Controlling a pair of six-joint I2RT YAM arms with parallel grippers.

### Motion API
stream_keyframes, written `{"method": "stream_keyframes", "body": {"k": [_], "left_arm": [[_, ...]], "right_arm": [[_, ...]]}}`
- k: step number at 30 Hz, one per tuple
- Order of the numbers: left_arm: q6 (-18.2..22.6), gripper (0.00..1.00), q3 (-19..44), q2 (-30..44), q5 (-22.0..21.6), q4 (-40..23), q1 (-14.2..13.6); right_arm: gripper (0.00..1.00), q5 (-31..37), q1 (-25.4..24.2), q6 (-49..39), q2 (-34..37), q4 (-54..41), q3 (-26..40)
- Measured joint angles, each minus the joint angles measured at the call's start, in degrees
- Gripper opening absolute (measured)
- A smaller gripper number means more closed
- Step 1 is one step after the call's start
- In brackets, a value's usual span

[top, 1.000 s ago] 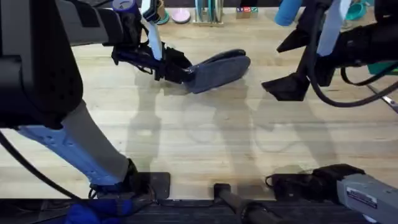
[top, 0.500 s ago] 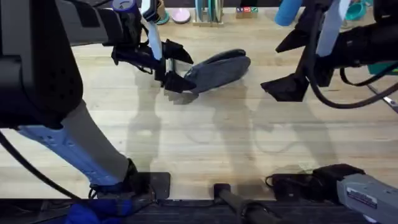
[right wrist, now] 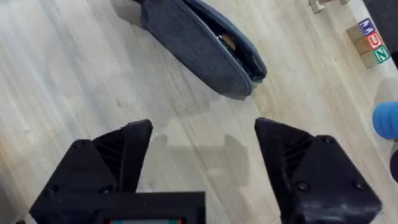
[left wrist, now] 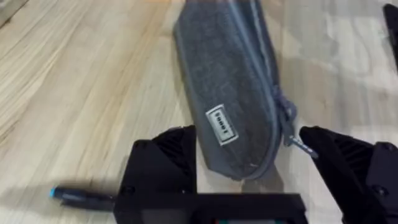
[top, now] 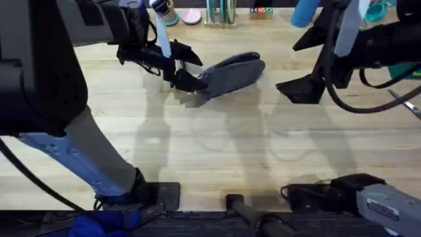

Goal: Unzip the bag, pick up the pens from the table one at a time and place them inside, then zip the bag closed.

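wooden planks of the table [top: 217,151] lie bare nearest the arm bases, and the work sits farther out. in the left wrist view the left gripper [left wrist: 249,158] has its fingers spread wide on either side of the near end of the bag [left wrist: 233,93], holding nothing; the zipper pull [left wrist: 292,134] hangs just inside one finger. a pen [left wrist: 78,195] lies on the wood just beside the other finger. the bag lies flat on the table, left of centre and toward the back. from the right wrist view its far end looks partly open, though i cannot tell how far. the right gripper [top: 302,89] hangs wide open and empty, well apart to the bag's right. to do this step well, i judge the right arm should pin the bag before anything goes in.
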Motion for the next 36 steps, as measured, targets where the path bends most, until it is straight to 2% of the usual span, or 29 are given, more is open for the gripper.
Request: {"method": "stream_keyframes", "body": {"k": [6, 15, 19, 20, 23, 28, 36], "left_arm": [[-3.4, 0.997, 0.7, -2.7, -5.0, -1.0, 0.1], [-9.4, 0.997, 0.8, -16.5, -14.0, -6.7, 0.4], [-14.7, 0.997, 0.8, -21.7, -18.5, -9.5, 0.4], [-19.1, 0.997, 0.8, -24.9, -21.8, -11.1, 0.4], [-23.7, 0.997, 0.8, -28.1, -24.6, -12.7, 0.4], [-29.5, 0.996, 0.8, -33.2, -27.4, -16.0, 0.4], [-32.7, 0.996, 0.8, -41.0, -29.3, -22.5, 0.4]], "right_arm": [[0.996, 0.3, 0.0, 0.0, 0.0, 0.7, 0.0], [0.996, 0.3, 0.0, 0.0, 0.0, 1.6, 0.0], [0.996, 0.3, 0.0, 0.0, 0.0, 1.6, 0.0], [0.996, 0.5, 0.0, 0.0, 0.0, 1.6, 0.0], [0.996, 0.5, 0.0, 0.0, 0.0, 1.6, 0.0], [0.996, 0.5, 0.0, 0.0, 0.0, 1.5, 0.0], [0.995, 0.5, 0.0, 0.0, 0.0, 2.4, 0.0]]}}
